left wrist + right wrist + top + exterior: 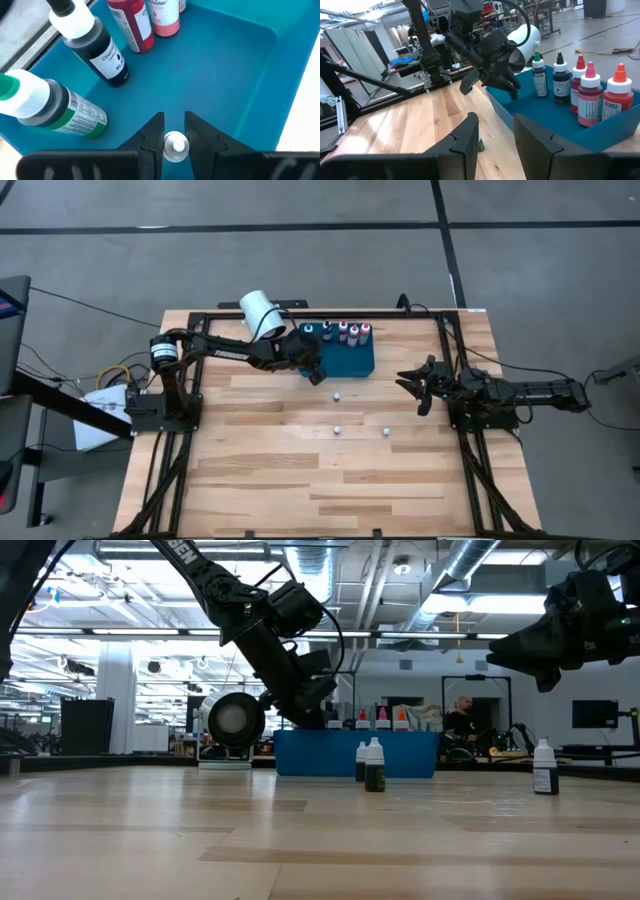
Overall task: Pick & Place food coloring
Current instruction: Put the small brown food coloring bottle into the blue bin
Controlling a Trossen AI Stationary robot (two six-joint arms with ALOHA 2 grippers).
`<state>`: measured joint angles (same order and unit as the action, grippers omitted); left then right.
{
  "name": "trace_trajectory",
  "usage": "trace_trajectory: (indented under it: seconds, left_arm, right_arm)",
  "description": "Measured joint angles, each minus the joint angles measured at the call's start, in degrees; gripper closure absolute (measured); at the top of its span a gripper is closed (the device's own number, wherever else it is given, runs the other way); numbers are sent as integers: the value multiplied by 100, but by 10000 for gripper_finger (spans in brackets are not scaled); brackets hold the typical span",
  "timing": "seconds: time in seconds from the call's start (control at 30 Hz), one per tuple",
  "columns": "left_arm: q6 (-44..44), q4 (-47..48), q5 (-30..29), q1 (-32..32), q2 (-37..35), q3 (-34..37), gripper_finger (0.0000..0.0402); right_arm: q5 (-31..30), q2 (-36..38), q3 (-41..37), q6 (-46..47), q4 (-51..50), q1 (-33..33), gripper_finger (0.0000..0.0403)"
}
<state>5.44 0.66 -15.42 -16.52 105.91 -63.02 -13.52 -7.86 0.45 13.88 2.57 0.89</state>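
Five bottles already stand in the blue tray [352,361]: a green-capped one [52,107], a black one [97,50] and three red or pink ones [602,97] along its far wall. A sixth, white-capped bottle [175,147] is pinched between the fingers of the left pincer [174,134], which hangs over the tray's near end with the bottle above bare blue floor.

The step in hand looks like the set-down. To do it well, the left arm should lower until the bottle's base meets the tray floor before the fingers part, keep it upright, and stay clear of the green-capped bottle just beside it. Lifting straight up afterwards would avoid clipping the neighbours or the tray wall.

Three more bottles [338,394] stand on the counter [280,470] in front of the tray, well apart from each other, not yet collected. The right pincer [417,385] hovers off the counter at the right side, fingers spread and holding nothing. A white cylinder [262,313] lies beside the tray's left end.
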Motion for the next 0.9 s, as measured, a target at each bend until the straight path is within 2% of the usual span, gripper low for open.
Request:
trace_trajectory:
  seconds: [0.47, 0.9]
  left_arm:
    - [-167, 339, 443, -85, 122, -7, 342]
    - [-133, 257, 462, -79, 179, -7, 342]
  right_arm:
    - [0, 0, -2, 23, 0, 0, 292]
    - [0, 0, -2, 19, 0, 0, 292]
